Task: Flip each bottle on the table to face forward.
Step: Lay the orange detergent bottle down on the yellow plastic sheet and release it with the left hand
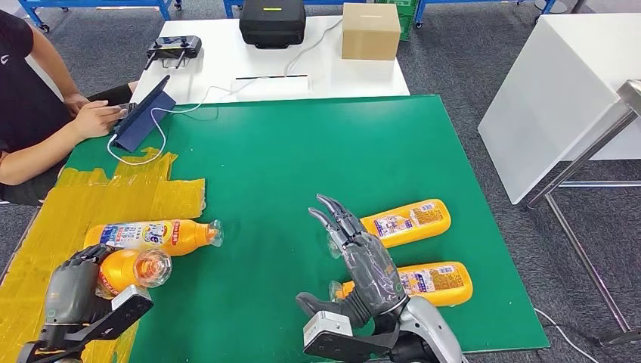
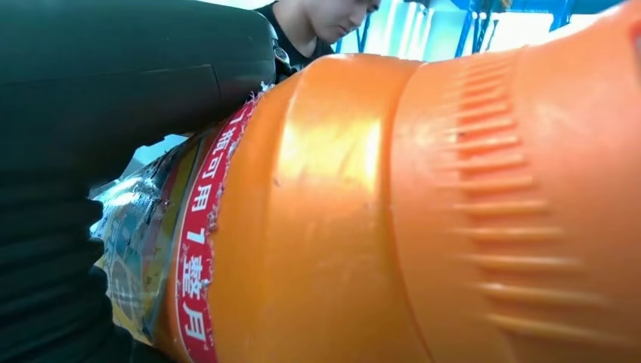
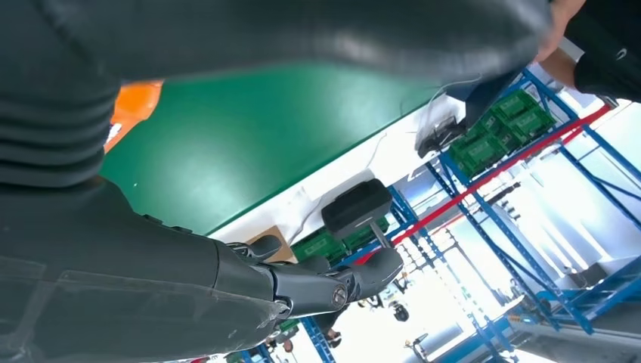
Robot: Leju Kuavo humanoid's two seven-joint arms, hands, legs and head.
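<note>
Now a bottle (image 1: 132,271) is grasped by the left robot hand (image 1: 75,283) at the desk's (image 1: 302,159) front-left corner; the right robot hand (image 1: 363,257) is held released, fingers spread.

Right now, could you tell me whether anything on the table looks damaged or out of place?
Yes: the label on the held bottle is torn and ragged along its red edge in the left wrist view. Wrinkled yellow tape is patched unevenly over the green mat at its left side.

Bare green mat (image 1: 302,151) lies open mid-table; two bottles (image 1: 408,221) apparently crowd the right hand (image 1: 355,249).
</note>
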